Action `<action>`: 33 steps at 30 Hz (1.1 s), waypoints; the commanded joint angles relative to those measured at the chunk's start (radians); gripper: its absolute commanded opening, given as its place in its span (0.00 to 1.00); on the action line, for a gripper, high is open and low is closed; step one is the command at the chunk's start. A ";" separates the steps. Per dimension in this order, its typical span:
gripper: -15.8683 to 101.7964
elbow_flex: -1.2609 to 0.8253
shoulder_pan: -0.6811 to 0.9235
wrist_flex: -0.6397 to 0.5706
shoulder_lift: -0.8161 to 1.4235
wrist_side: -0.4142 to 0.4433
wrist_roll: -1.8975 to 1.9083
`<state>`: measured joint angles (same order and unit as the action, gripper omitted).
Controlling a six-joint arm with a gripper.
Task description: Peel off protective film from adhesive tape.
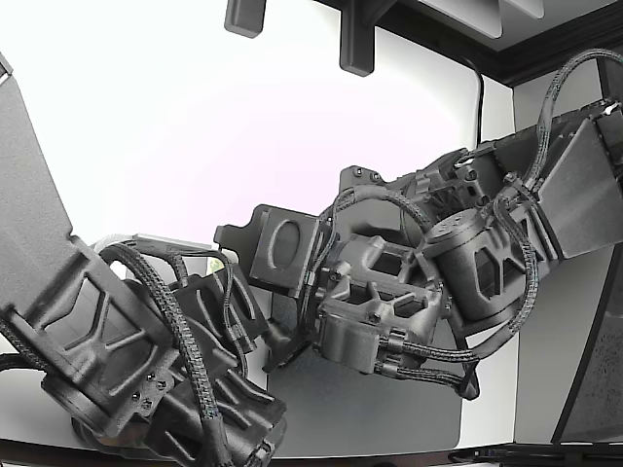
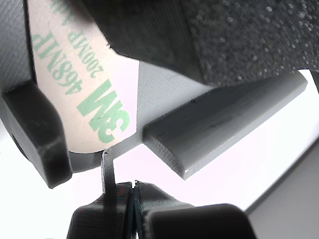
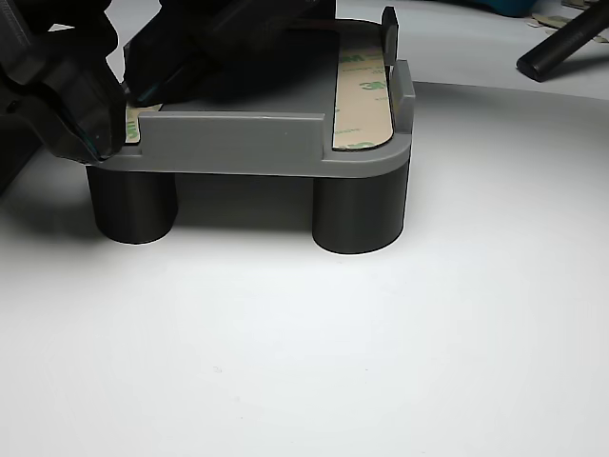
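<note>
A beige protective film (image 2: 84,89) printed with green 3M lettering lies on the tape of a grey plastic part (image 2: 224,124). In the wrist view my gripper (image 2: 133,193) is just below the film's lower corner, its dark fingers pressed together. A thin strip (image 2: 106,169) runs from that corner down into the fingertips. The other view shows the grey part (image 3: 238,143) standing on two dark round posts. One film-covered tape strip (image 3: 362,95) lies along its right end. A dark gripper body (image 3: 86,105) covers its left end. In the exterior view the fingertips are hidden behind the arms.
Two dark arms fill the exterior view, one (image 1: 107,331) low on its left and one (image 1: 409,282) reaching in from its right, over a white table. A dark rod (image 3: 561,48) lies at the back right of the other view.
</note>
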<state>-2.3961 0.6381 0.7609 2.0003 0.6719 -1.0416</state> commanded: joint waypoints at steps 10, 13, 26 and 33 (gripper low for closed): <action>0.05 0.032 0.005 -0.003 0.012 0.003 0.014; 0.05 0.032 0.005 -0.003 0.014 0.003 0.012; 0.05 0.028 0.002 -0.003 0.020 0.011 -0.005; 0.05 0.020 0.000 -0.008 0.028 0.015 -0.011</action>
<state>-2.3961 0.6504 0.7609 2.0003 0.6811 -1.0492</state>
